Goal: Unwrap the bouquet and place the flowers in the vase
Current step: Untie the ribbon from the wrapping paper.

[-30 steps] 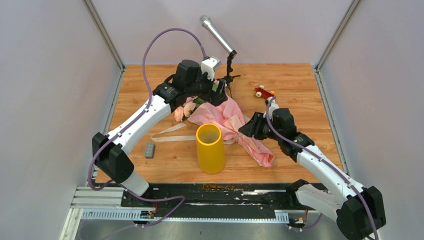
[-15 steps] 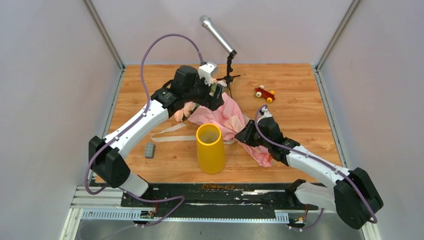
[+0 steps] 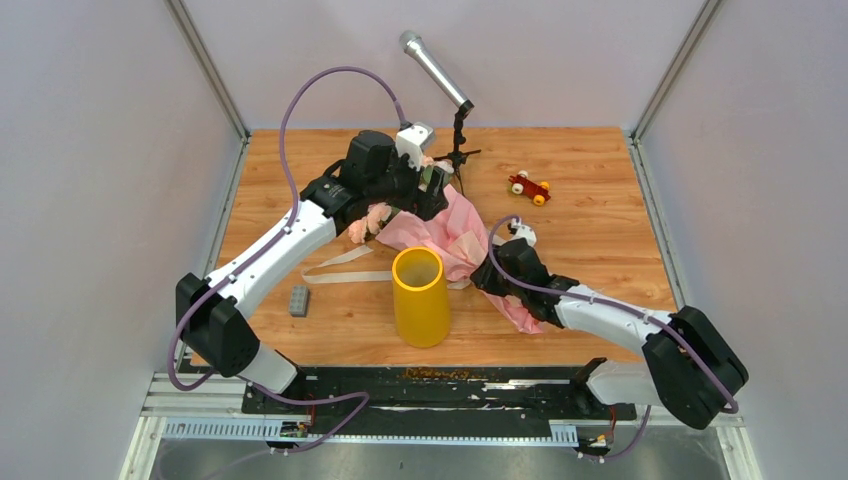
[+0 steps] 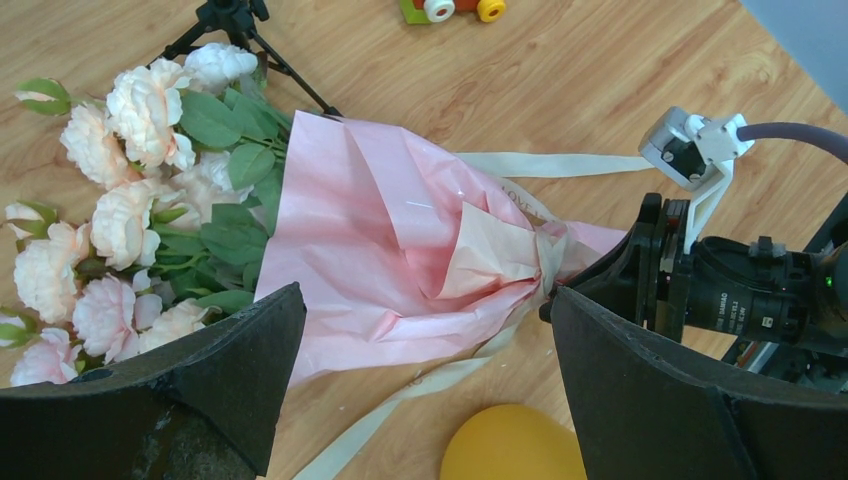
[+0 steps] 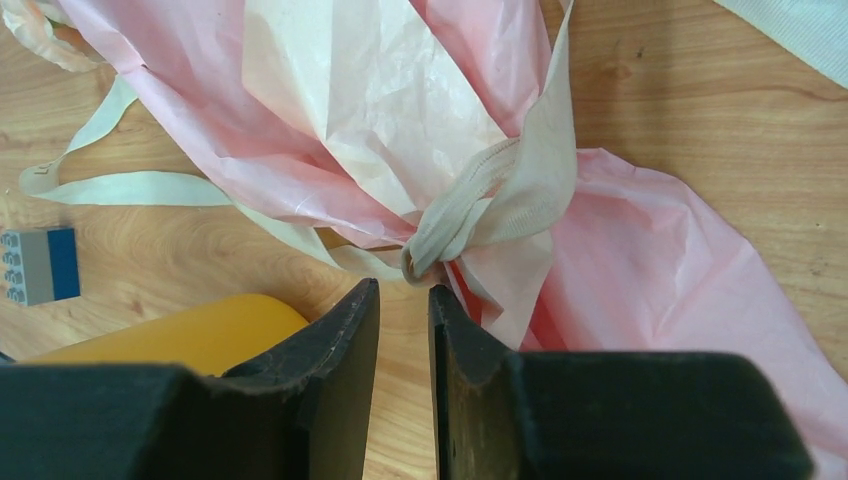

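Standing nearest you is the vase (image 3: 420, 297), upright on the table (image 3: 600, 230). Just beyond it, your right gripper (image 5: 403, 290) has its jaws almost together at the ribbon knot (image 5: 470, 215); you cannot tell whether they pinch it. The bouquet (image 3: 455, 235) lies behind the vase, paper on and tied. Farther back, your left gripper (image 4: 425, 300) hangs spread wide over the paper, grasping nothing, with the flowers (image 4: 140, 200) at the bouquet's far end.
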Action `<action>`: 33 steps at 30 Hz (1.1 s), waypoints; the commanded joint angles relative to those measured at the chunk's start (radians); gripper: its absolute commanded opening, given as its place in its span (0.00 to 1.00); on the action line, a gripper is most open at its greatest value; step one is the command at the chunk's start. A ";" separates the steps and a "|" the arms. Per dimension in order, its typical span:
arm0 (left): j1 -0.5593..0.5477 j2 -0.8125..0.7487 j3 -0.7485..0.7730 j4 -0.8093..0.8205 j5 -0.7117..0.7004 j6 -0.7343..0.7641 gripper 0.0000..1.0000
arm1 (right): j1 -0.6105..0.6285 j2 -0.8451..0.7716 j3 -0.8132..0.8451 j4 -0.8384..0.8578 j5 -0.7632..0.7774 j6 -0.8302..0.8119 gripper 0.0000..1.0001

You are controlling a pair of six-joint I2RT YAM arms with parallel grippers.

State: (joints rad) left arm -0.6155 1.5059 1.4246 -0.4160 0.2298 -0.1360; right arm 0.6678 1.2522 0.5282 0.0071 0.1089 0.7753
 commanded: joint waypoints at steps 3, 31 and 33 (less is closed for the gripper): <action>0.001 -0.039 -0.001 0.040 0.008 -0.007 1.00 | 0.008 0.048 0.040 0.080 0.047 -0.041 0.25; 0.002 -0.030 0.000 0.038 0.014 -0.012 1.00 | 0.012 -0.154 -0.001 -0.029 0.022 -0.022 0.00; 0.002 -0.030 0.000 0.038 0.012 -0.011 1.00 | 0.012 -0.168 -0.016 -0.029 0.016 -0.021 0.00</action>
State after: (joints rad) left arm -0.6155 1.5055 1.4197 -0.4145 0.2337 -0.1406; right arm 0.6739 1.1191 0.5392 0.0006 0.1398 0.7395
